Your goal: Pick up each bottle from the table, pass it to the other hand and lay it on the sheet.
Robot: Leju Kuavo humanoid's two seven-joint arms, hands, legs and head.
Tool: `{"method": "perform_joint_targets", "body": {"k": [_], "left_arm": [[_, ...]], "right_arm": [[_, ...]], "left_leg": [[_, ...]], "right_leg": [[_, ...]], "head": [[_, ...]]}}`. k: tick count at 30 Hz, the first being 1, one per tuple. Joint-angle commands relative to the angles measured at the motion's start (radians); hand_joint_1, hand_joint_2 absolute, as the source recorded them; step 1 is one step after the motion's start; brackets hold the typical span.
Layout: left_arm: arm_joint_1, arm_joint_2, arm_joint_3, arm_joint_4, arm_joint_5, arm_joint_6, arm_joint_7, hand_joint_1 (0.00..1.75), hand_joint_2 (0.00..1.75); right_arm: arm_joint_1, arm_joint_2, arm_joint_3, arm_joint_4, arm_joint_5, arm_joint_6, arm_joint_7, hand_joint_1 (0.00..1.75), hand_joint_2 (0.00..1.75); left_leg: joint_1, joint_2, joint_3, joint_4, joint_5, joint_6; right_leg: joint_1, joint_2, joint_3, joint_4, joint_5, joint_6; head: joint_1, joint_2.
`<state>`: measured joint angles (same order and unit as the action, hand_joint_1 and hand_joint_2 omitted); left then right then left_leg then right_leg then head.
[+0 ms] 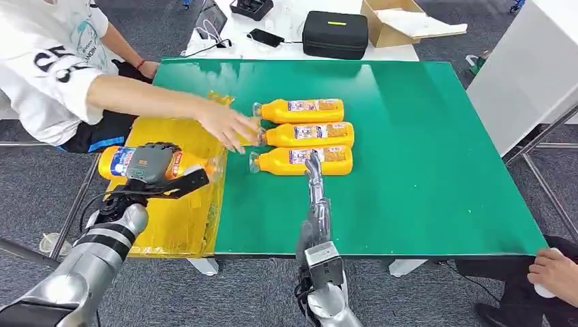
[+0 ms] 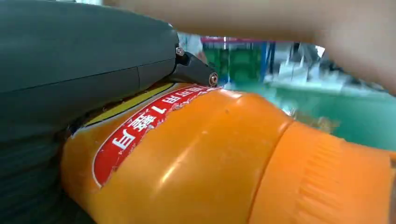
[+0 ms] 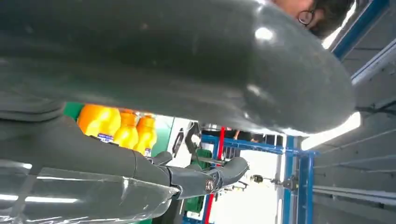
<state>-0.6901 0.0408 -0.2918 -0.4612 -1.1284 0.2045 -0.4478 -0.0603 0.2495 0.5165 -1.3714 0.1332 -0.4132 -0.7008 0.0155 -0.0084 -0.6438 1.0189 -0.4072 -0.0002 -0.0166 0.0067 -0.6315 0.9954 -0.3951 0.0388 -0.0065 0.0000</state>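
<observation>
My left hand (image 1: 151, 165) grips an orange bottle (image 1: 194, 164) lying sideways just above the yellow sheet (image 1: 170, 225) on the table's left side. In the left wrist view the same bottle (image 2: 210, 163) sits against my palm (image 2: 79, 60). Three more orange bottles (image 1: 303, 110) (image 1: 310, 134) (image 1: 303, 161) lie side by side on the green table (image 1: 422, 170). My right hand (image 1: 315, 180) is open, its fingers stretched out flat and its tips pointing upward, high above the table. The right wrist view shows those fingers (image 3: 187, 179) holding nothing, with the bottles (image 3: 116, 128) beyond.
A person sits at the far left, their hand (image 1: 232, 126) reaching to the cap of the middle bottle. Another person's hand (image 1: 555, 272) is at the front right corner. A black case (image 1: 335, 33) and cardboard box (image 1: 402, 24) stand behind the table.
</observation>
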Motion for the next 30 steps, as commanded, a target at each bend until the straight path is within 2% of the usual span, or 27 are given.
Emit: {"method": "perform_joint_targets", "body": {"k": [1, 9, 10, 11, 12, 13, 14, 19, 22, 25, 30], "left_arm": [[-0.057, 0.055, -0.025, 0.140, 0.023, -0.097, 0.010, 1.75, 1.75], [-0.029, 0.052, -0.016, 0.145, 0.031, -0.088, 0.019, 1.75, 1.75], [-0.022, 0.051, -0.013, 0.146, 0.034, -0.092, 0.018, 1.50, 1.75], [-0.008, 0.049, 0.001, 0.143, 0.048, -0.102, 0.012, 0.80, 1.75], [0.001, 0.046, 0.007, 0.147, 0.055, -0.115, 0.009, 0.19, 1.75], [0.013, 0.043, 0.023, 0.140, 0.074, -0.130, -0.006, 0.03, 1.75], [0.027, 0.041, 0.025, 0.139, 0.079, -0.131, -0.015, 0.00, 1.75], [0.065, 0.032, 0.046, 0.124, 0.107, -0.128, -0.043, 0.00, 1.75], [0.084, 0.033, 0.066, 0.110, 0.137, -0.147, -0.069, 0.00, 1.75], [0.088, 0.036, 0.066, 0.109, 0.138, -0.145, -0.071, 0.00, 1.75], [0.093, 0.043, 0.077, 0.104, 0.156, -0.163, -0.083, 0.00, 1.75]], "right_arm": [[-0.038, 0.012, -0.037, 0.105, 0.000, 0.023, 0.003, 0.00, 0.00], [-0.041, 0.016, -0.041, 0.126, 0.000, 0.028, 0.003, 0.00, 0.00], [-0.044, 0.019, -0.046, 0.138, -0.002, 0.029, 0.003, 0.00, 0.00], [-0.046, 0.025, -0.054, 0.147, -0.002, 0.034, 0.003, 0.00, 0.00], [-0.048, 0.026, -0.057, 0.154, -0.004, 0.037, 0.003, 0.00, 0.00], [-0.049, 0.030, -0.064, 0.161, -0.004, 0.042, 0.003, 0.00, 0.00], [-0.050, 0.031, -0.067, 0.165, -0.004, 0.043, 0.003, 0.00, 0.00], [-0.051, 0.036, -0.077, 0.179, -0.006, 0.051, 0.003, 0.00, 0.00], [-0.050, 0.039, -0.084, 0.183, -0.008, 0.059, 0.003, 0.00, 0.00], [-0.050, 0.039, -0.085, 0.184, -0.008, 0.060, 0.003, 0.00, 0.00], [-0.055, 0.036, -0.090, 0.198, -0.017, 0.059, 0.003, 0.00, 0.00]], "left_leg": [[0.001, 0.002, 0.004, 0.000, -0.001, 0.001], [0.001, 0.002, 0.005, 0.000, -0.002, 0.001], [0.000, 0.001, 0.003, -0.001, -0.001, 0.001], [0.000, 0.001, 0.002, -0.001, -0.001, 0.001], [0.000, 0.002, 0.006, -0.001, -0.002, 0.001], [0.000, 0.002, 0.003, -0.001, -0.001, 0.001], [0.000, 0.003, 0.007, -0.001, -0.002, 0.001], [0.000, 0.001, 0.002, -0.001, -0.001, 0.001], [0.001, 0.003, 0.010, -0.002, -0.003, 0.001], [0.000, 0.001, 0.003, -0.001, -0.001, 0.001], [0.000, 0.001, 0.005, -0.001, -0.001, 0.001]], "right_leg": [[0.001, 0.001, 0.004, -0.001, -0.001, -0.002], [0.001, 0.001, 0.006, -0.001, -0.001, -0.002], [0.000, 0.001, 0.004, -0.001, -0.001, -0.001], [0.001, 0.001, 0.003, -0.001, 0.000, -0.001], [0.001, 0.002, 0.006, -0.002, -0.001, -0.001], [0.000, 0.001, 0.003, -0.001, 0.000, -0.001], [0.001, 0.002, 0.007, -0.002, -0.001, -0.002], [0.000, 0.001, 0.003, -0.001, 0.000, -0.001], [0.001, 0.002, 0.010, -0.002, -0.002, -0.003], [0.000, 0.001, 0.004, -0.001, 0.000, -0.001], [0.000, 0.001, 0.006, -0.001, -0.001, -0.001]], "head": [[0.000, 0.000], [0.000, 0.000], [0.000, 0.000], [0.000, 0.000], [0.000, 0.000], [0.000, 0.000], [0.000, 0.000], [0.000, 0.000], [0.000, 0.000], [0.000, 0.000], [0.000, 0.000]]}}
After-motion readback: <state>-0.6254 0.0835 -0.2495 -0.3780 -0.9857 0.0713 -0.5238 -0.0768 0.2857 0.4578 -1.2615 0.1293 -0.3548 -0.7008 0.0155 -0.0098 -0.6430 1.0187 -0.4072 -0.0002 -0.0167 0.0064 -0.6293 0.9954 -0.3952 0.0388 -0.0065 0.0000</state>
